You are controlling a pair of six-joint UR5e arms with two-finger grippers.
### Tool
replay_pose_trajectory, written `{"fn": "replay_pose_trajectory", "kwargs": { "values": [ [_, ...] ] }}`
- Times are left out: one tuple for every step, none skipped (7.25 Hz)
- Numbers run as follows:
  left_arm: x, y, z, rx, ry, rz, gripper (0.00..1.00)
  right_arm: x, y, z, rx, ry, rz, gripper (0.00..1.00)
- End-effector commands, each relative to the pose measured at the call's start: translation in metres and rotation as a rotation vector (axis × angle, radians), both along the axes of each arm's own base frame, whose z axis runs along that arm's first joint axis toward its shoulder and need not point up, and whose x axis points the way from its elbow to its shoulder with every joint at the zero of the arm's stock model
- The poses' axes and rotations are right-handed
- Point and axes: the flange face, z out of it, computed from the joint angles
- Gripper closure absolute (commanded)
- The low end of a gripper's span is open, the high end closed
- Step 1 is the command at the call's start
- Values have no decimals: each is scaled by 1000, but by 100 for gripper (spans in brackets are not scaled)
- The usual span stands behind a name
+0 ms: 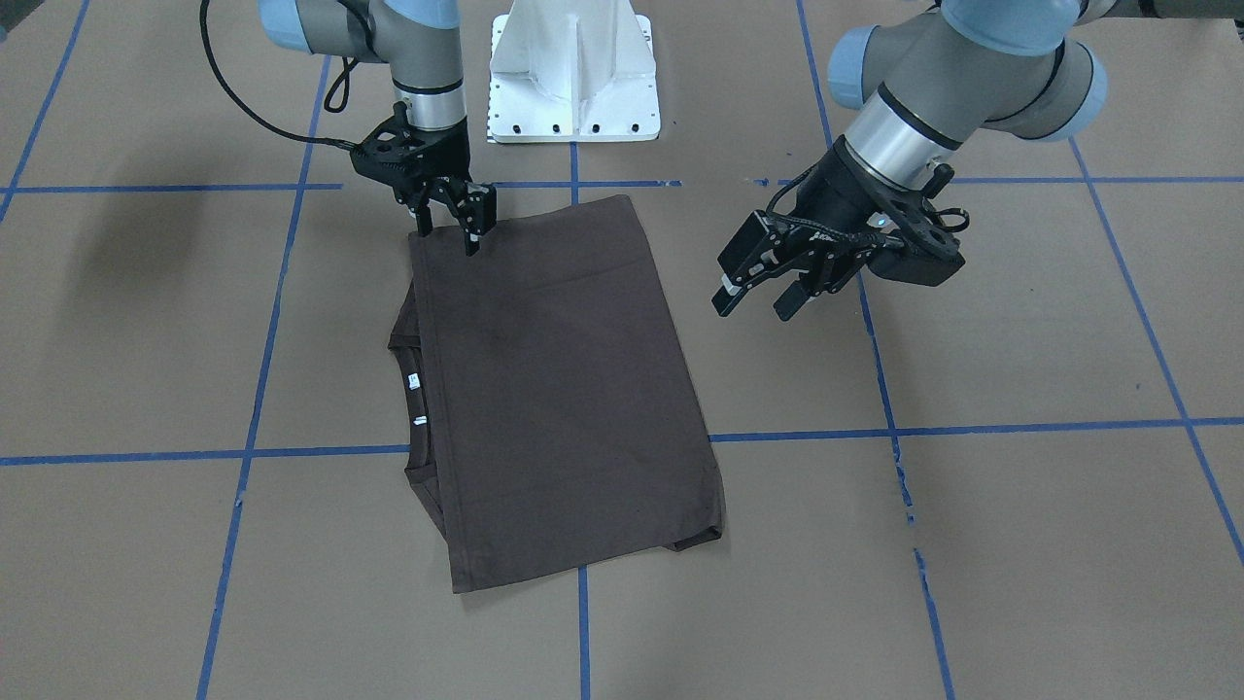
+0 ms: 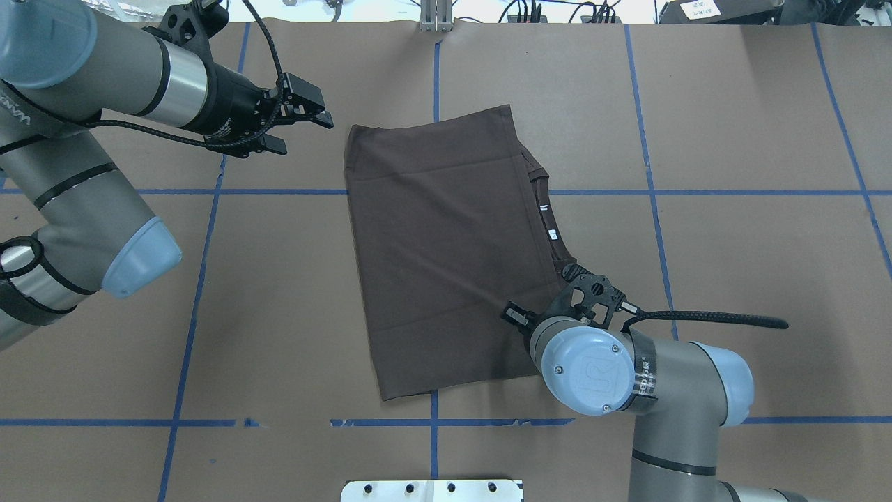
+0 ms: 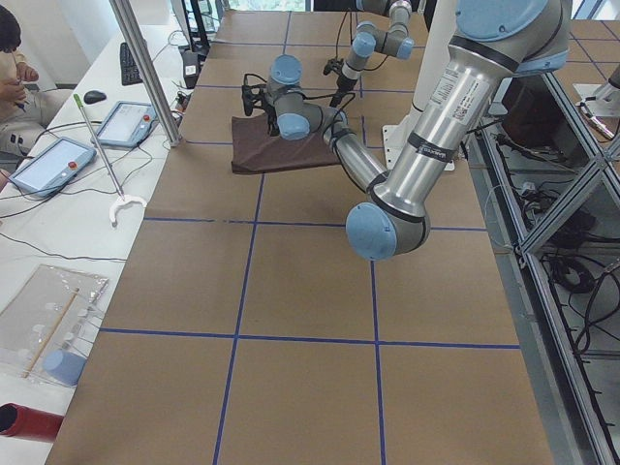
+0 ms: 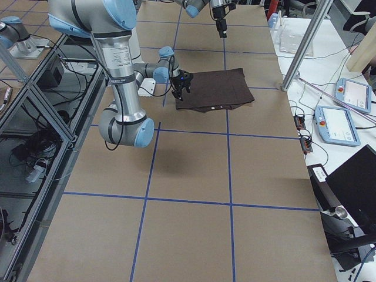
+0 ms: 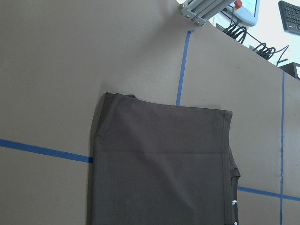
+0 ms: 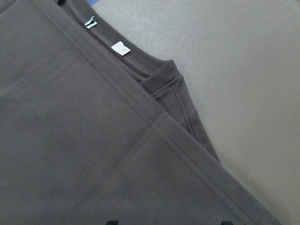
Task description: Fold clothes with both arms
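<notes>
The right gripper (image 1: 449, 241) points straight down with its two fingers spread, and nothing is pinched between them. Its tips sit at the shirt's (image 1: 564, 389) corner nearest the robot on the robot's right side, one tip at the hem and the other just inside it. I cannot tell whether they press into the cloth.

From that corner the shirt runs away from the robot. It is folded into a long rectangle whose long axis points from the robot's edge of the table (image 1: 972, 535) toward the far edge, slightly skewed. It lies flat near the middle of the table. The collar (image 6: 140, 63) and its white labels (image 1: 415, 381) peek out along the long edge on the robot's right, next to a tucked sleeve (image 6: 178, 89).

The left gripper (image 1: 753, 309) is also spread and empty. It hangs tilted above bare table, off the shirt's other long edge, so the cloth lies to its right.

The right arm is therefore the nearer one. A two-handed fold across the long axis probably needs the left gripper to reach the matching near corner first.

No container is involved; the shirt rests directly on the table.
</notes>
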Motion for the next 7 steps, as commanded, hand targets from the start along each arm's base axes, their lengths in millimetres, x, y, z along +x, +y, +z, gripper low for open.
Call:
{"fn": "replay_pose_trajectory", "kwargs": {
  "values": [
    [-1,0,1,-2,0,-2,13,-10,-4,23,-52,-35,60,20],
    [-1,0,2,-3,-1,-2,13,-9,-3,27,-53,-29,61,18],
    [-1,1,4,-6,-5,-3,13,-8,-4,29,-53,-22,61,18],
    [-3,2,1,0,0,-5,13,-4,-3,41,-57,-2,61,18],
    [-4,2,2,-1,-1,-6,13,-4,-2,43,-57,2,56,18],
    [-3,2,3,-2,-2,-8,13,-3,-1,40,-57,-2,55,18],
    [-3,2,2,-1,-1,-8,13,0,-3,35,-54,-10,57,18]
  ]
}}
